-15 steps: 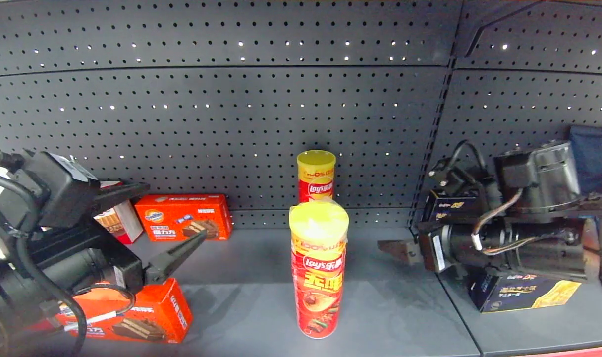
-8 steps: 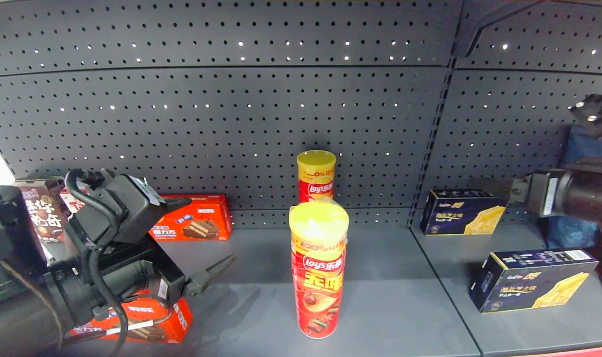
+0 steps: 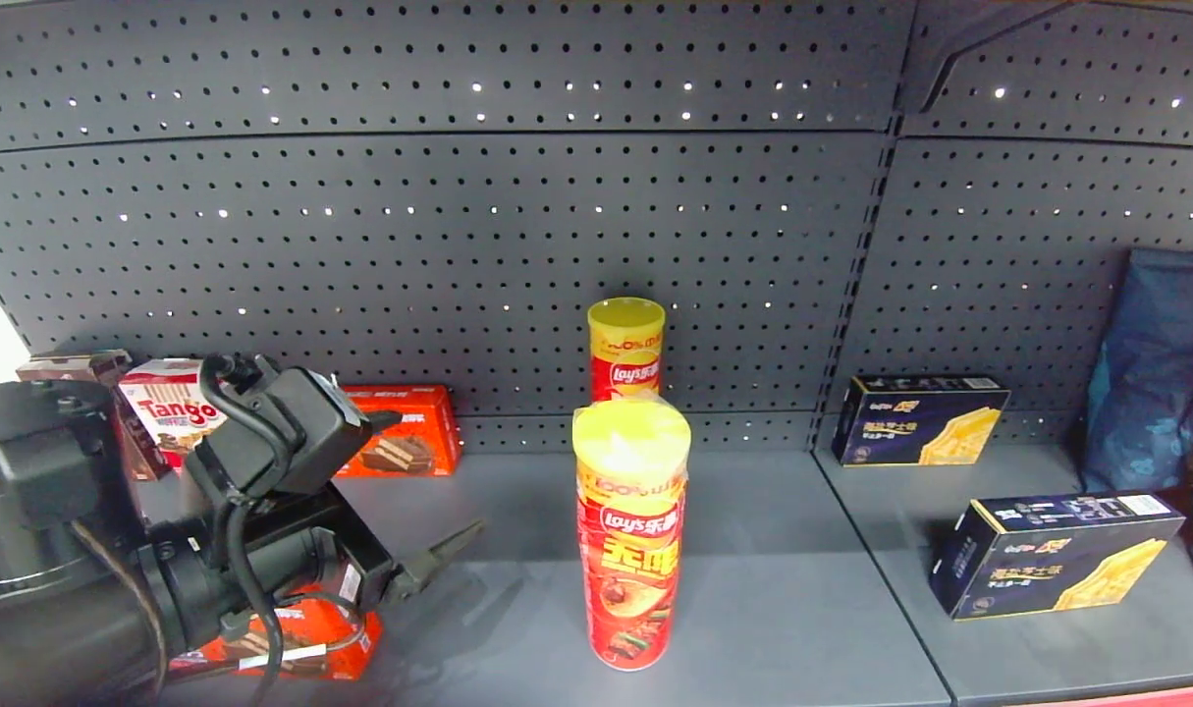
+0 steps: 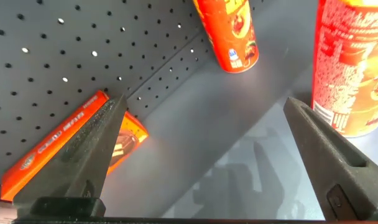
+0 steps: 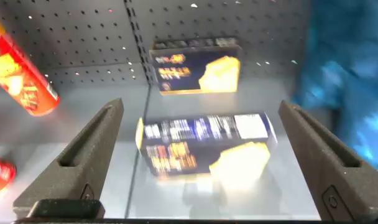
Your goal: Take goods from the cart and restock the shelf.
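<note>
Head view: both pincers empty at a part-stocked shelf (image 3: 783, 599)
Spread wide and holding nothing, the left pincer (image 3: 439, 473) hangs just above the front orange box (image 3: 311, 638) and near the front chip can (image 3: 630, 535), which stands upright before a second can (image 3: 625, 349); the right pincer (image 5: 201, 109) gapes empty well back from the dark boxes (image 5: 204, 149). Likely risk: a sideways sweep of the left arm could topple the tall, narrow can or push the orange box off the shelf's front edge
</note>
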